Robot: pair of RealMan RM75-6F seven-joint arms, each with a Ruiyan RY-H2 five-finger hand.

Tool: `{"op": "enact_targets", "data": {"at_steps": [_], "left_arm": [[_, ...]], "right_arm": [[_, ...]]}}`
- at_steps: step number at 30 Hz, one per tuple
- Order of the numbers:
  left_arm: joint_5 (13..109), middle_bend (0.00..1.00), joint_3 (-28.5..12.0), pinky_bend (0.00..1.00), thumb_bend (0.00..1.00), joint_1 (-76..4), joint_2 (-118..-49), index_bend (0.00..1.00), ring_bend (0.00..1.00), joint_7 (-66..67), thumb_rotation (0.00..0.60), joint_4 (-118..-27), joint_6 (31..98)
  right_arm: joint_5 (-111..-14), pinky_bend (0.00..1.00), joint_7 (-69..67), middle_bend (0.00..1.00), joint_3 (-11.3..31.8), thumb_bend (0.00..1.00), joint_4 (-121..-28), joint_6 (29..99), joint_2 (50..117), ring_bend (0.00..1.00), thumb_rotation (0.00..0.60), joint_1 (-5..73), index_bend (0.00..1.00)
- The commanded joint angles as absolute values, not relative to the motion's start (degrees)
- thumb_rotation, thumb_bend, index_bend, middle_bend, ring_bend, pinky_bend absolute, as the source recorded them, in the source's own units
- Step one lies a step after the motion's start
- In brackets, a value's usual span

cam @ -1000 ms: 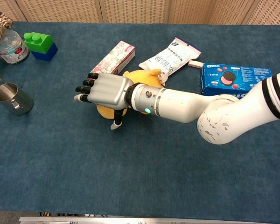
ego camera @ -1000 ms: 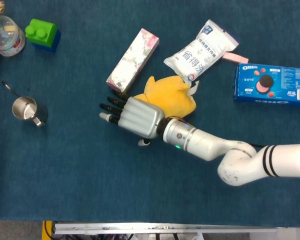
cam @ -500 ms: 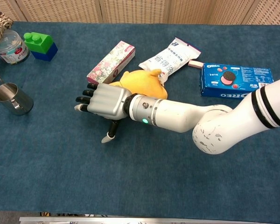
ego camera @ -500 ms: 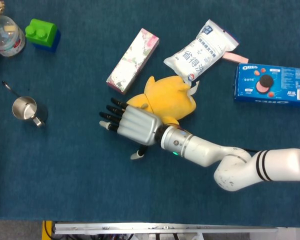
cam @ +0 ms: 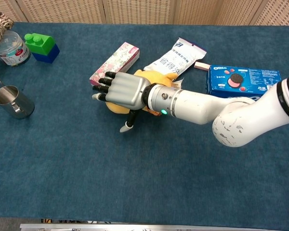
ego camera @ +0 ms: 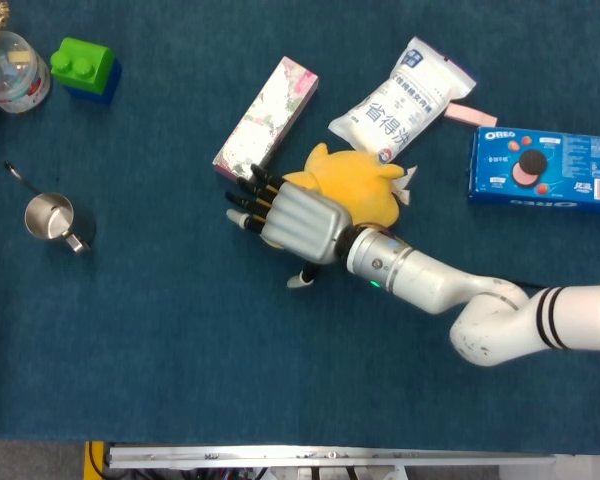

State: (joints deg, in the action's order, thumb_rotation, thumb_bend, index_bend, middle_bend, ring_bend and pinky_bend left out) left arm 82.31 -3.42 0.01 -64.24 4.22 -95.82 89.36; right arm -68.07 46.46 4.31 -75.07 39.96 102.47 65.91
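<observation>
My right hand (ego camera: 295,218) (cam: 125,91) lies palm down over a yellow plush toy (ego camera: 365,190) (cam: 161,77) near the middle of the blue cloth. Its fingers are stretched out and apart, pointing left toward the end of a floral box (ego camera: 266,120) (cam: 114,62). The thumb hangs down and away from the toy, and nothing is clasped in the hand. Part of the toy is hidden under the palm and wrist. A white bag of disposable underwear lies just behind the toy. My left hand appears in neither view.
A blue Oreo box (ego camera: 545,167) (cam: 243,82) lies at the right, with a small pink piece (ego camera: 464,116) beside the bag. At the left stand a steel cup (ego camera: 50,218) (cam: 9,101), a green-and-blue block (ego camera: 84,65) (cam: 41,45) and a clear jar (ego camera: 15,72) (cam: 10,48).
My right hand dropped toward the front, then swung back up and to the right, now covering more of the toy. The toy shifted slightly right.
</observation>
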Motion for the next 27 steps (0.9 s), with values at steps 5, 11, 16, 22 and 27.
{"op": "enact_targets", "data": {"at_steps": [5, 11, 16, 22, 27], "left_arm": [[82.5, 0.15, -3.5, 0.07, 0.25, 0.1, -64.3, 0.13, 0.13, 4.2, 0.6, -95.9, 89.6], [82.3, 0.15, -3.5, 0.07, 0.25, 0.3, -64.2, 0.13, 0.13, 4.1, 0.6, -95.9, 89.8], [82.3, 0.15, -3.5, 0.07, 0.25, 0.2, -64.3, 0.13, 0.13, 3.9, 0.6, -95.7, 89.6], [82.3, 0.15, -3.5, 0.07, 0.25, 0.2, -64.3, 0.13, 0.13, 3.6, 0.6, -95.5, 89.5], [82.5, 0.15, -3.5, 0.07, 0.25, 0.1, -64.3, 0.13, 0.13, 3.6, 0.6, -95.7, 89.5]], "right_arm": [[-69.5, 0.0, 45.7, 0.02, 4.9, 0.0, -77.4, 41.1, 102.7, 0.0, 0.209, 66.4, 0.0], [-70.7, 0.0, 45.6, 0.02, 4.0, 0.0, -75.6, 40.2, 104.5, 0.0, 0.208, 67.0, 0.0], [-70.0, 0.0, 46.8, 0.02, 3.1, 0.0, -73.1, 39.2, 105.7, 0.0, 0.208, 67.2, 0.0], [-68.6, 0.0, 48.3, 0.02, 2.3, 0.0, -71.5, 39.2, 105.7, 0.0, 0.207, 66.7, 0.0], [-68.3, 0.0, 48.4, 0.02, 2.8, 0.0, -73.3, 40.9, 104.1, 0.0, 0.208, 66.0, 0.0]]}}
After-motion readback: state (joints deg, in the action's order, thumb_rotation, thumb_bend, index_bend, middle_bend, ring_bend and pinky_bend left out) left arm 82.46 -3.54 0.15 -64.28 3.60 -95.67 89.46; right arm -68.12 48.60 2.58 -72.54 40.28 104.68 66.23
